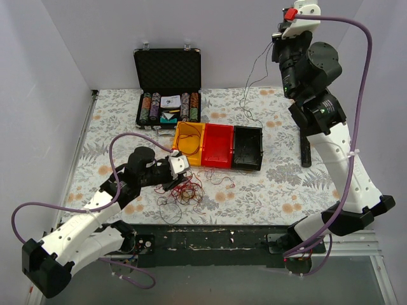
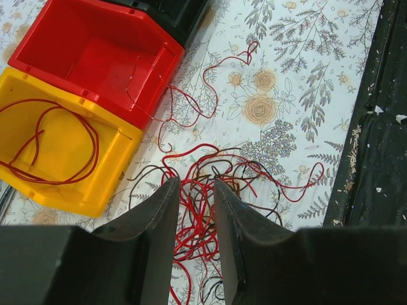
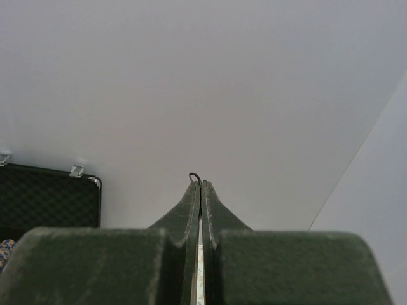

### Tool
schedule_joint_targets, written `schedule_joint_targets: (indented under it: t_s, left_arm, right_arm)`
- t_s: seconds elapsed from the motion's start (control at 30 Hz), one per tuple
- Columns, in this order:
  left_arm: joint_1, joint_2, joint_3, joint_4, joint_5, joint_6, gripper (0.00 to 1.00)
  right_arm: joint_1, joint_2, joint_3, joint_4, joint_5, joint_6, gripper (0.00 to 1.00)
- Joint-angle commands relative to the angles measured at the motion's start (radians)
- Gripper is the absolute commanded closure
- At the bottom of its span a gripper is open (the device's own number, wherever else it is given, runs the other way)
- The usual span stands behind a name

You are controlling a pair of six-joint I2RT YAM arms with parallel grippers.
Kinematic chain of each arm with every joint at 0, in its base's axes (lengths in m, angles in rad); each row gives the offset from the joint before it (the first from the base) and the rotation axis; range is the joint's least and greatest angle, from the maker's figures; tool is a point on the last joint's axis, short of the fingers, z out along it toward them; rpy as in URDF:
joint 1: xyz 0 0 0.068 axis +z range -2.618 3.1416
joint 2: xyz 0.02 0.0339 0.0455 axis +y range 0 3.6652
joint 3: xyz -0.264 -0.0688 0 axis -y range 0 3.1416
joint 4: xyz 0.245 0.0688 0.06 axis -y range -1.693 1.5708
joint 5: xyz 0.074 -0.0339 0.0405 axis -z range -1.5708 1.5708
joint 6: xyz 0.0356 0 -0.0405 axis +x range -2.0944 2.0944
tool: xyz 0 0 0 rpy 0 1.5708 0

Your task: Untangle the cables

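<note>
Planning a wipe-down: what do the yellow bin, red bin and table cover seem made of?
Yellow bin and red bin: probably moulded plastic, smooth, faintly glossy, one-piece walls. Table cover: flat, matte floral print, cloth or vinyl; can't tell which.

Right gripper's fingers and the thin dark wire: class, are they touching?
Touching. The right wrist view shows the fingers shut, with a small loop of the thin dark wire pinched at their tips.

No legible text or labels
</note>
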State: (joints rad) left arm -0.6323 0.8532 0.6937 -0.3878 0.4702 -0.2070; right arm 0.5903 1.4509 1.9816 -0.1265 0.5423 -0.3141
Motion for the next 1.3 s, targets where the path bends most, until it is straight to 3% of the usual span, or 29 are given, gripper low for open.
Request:
schedule_joint_targets:
  t_s: [0.0, 0.7, 1.27]
  left_arm:
    - [-0.004, -0.026, -0.02, 0.012, -0.005, -0.008, 0.72]
    - [-0.003, -0.037, -0.037, 0.018, -0.007, -0.008, 0.73]
    - [-0.004, -0.04, -0.045, 0.036, 0.005, -0.02, 0.75]
  right_arm:
    - [-0.012, -0.004, 0.017, 0.031, -0.022, 0.023, 0.99]
    - [-0.018, -0.018, -0.121, 0.064, -0.01, 0.0, 0.99]
    - [-0.04, -0.135, -0.492, 0.1, -0.062, 0.239, 0.99]
